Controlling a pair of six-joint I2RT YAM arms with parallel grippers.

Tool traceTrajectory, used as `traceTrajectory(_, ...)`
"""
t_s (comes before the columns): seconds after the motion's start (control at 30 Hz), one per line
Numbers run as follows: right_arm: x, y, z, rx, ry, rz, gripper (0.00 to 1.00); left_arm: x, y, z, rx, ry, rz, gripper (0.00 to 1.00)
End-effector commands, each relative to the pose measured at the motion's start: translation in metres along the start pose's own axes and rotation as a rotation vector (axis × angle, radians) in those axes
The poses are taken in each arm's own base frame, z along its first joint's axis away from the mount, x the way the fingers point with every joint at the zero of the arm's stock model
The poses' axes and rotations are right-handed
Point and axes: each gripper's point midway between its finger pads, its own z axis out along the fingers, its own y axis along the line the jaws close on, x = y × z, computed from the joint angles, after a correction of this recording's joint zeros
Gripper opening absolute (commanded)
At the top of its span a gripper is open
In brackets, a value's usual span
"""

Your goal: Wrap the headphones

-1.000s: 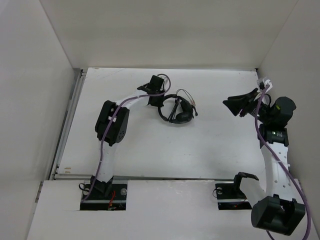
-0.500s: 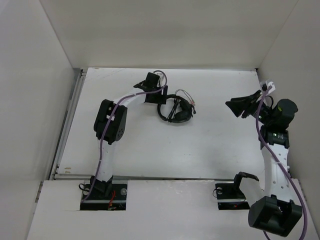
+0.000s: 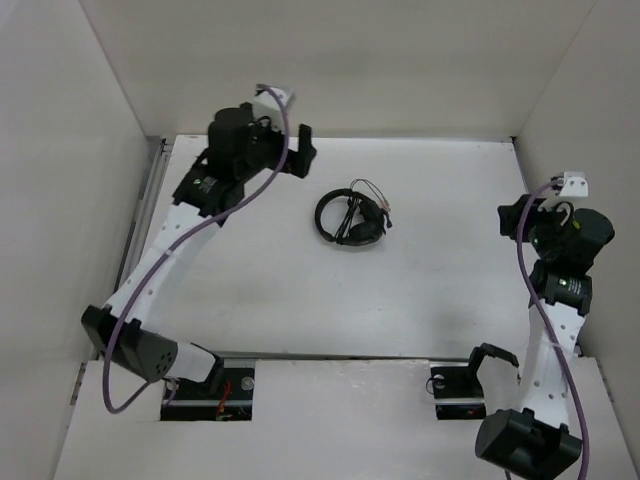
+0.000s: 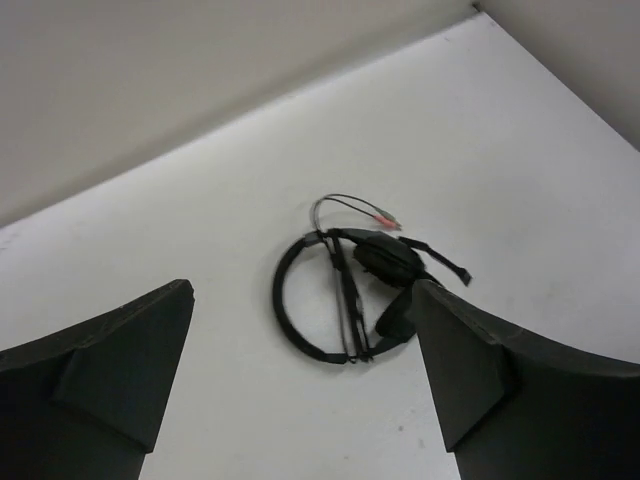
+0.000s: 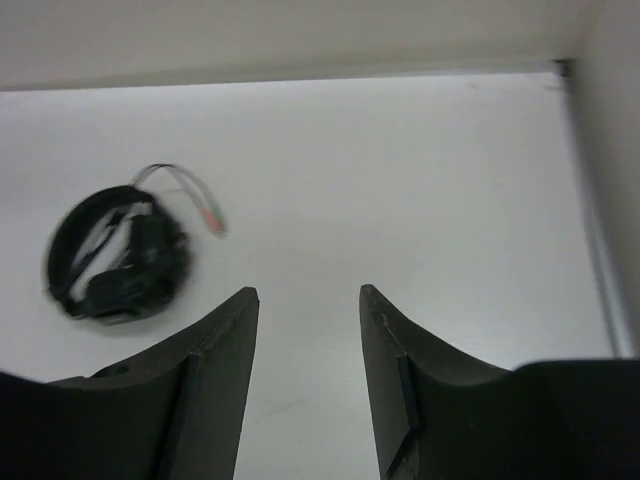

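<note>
The black headphones [image 3: 350, 218] lie flat on the white table, back of centre, with the headband curled in a loop and the cable bundled across it. Two small coloured plugs [image 3: 385, 205] stick out toward the back right. My left gripper [image 3: 300, 150] hangs raised at the back left, away from them, open and empty. In the left wrist view the headphones [image 4: 345, 290] lie far below, between the wide-apart fingers [image 4: 480, 380]. My right gripper [image 3: 512, 218] is off at the right edge, open and empty. The right wrist view shows the headphones [image 5: 115, 260] far to the left of the gripper [image 5: 307, 291].
White walls close in the table on the left, back and right. A metal rail [image 3: 140, 240] runs along the table's left edge. Purple cables trail along both arms.
My left gripper has opened, let go of the headphones and lifted away to the back left. The right arm has drawn back toward the right wall. The headphones stay where they lay.
</note>
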Motion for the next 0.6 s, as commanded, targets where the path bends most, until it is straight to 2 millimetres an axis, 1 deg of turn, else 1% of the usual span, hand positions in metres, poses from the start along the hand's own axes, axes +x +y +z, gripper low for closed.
traceTrajectory(0.0, 0.003, -0.057, -0.027, 0.322, 0.102, -0.112, 0.52, 0.039, 0.08, -0.016, -0.198, 0.103, 0.008, 0.96)
traceTrajectory(0.03, 0.008, -0.064, -0.033, 0.357, 0.126, -0.109, 0.57, 0.04, 0.098, -0.024, -0.241, 0.099, -0.02, 1.0)
traceTrajectory(0.07, 0.012, -0.069, -0.039, 0.383, 0.144, -0.106, 0.66, 0.043, 0.115, -0.032, -0.282, 0.097, -0.051, 1.0)
traceTrajectory(0.1, 0.017, -0.07, -0.043, 0.387, 0.165, -0.096, 1.0, 0.047, 0.133, -0.042, -0.326, 0.098, -0.092, 1.0)
traceTrajectory(0.13, 0.026, -0.067, -0.047, 0.376, 0.198, -0.073, 1.0, 0.052, 0.143, -0.049, -0.346, 0.103, -0.123, 1.0)
traceTrajectory(0.17, 0.029, -0.066, -0.051, 0.381, 0.216, -0.046, 1.0, 0.056, 0.15, -0.055, -0.358, 0.106, -0.153, 1.0)
traceTrajectory(0.23, 0.029, -0.058, -0.058, 0.371, 0.228, 0.032, 1.0, 0.07, 0.158, -0.065, -0.368, 0.124, -0.207, 1.0)
traceTrajectory(0.3, 0.021, -0.049, -0.065, 0.372, 0.226, 0.102, 1.0, 0.081, 0.159, -0.072, -0.37, 0.136, -0.236, 1.0)
traceTrajectory(0.33, 0.012, -0.042, -0.07, 0.375, 0.215, 0.141, 1.0, 0.086, 0.16, -0.076, -0.377, 0.14, -0.243, 1.0)
traceTrajectory(0.43, -0.003, -0.029, -0.083, 0.383, 0.205, 0.177, 1.0, 0.094, 0.162, -0.086, -0.394, 0.142, -0.257, 1.0)
traceTrajectory(0.5, -0.005, -0.027, -0.091, 0.403, 0.2, 0.19, 1.0, 0.097, 0.167, -0.093, -0.413, 0.141, -0.269, 1.0)
traceTrajectory(0.57, -0.005, -0.022, -0.095, 0.403, 0.194, 0.219, 1.0, 0.099, 0.171, -0.098, -0.422, 0.143, -0.282, 1.0)
